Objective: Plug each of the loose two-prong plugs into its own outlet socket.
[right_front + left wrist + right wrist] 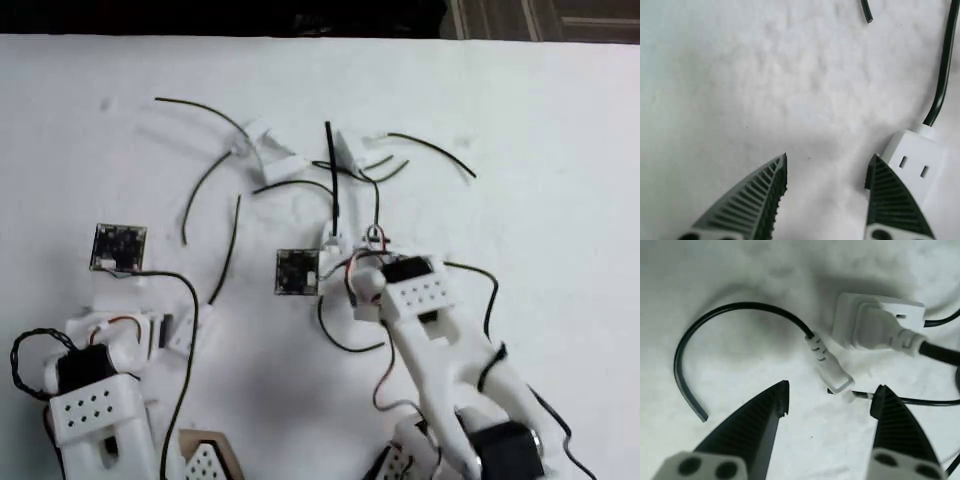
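My right hand [832, 389] hovering, spread wide, over loose plug [836, 380] on tabletop [740, 285], near occupied socket [844, 322]. My left hand [828, 159] spread wide beside empty socket [912, 157]. Hazard: plug twisting in grip, prongs missing slots.

The high view looks down over the whole table [560, 90]. Both wrist views face it from close up; the right one shares a socket [912, 307] with the high view.
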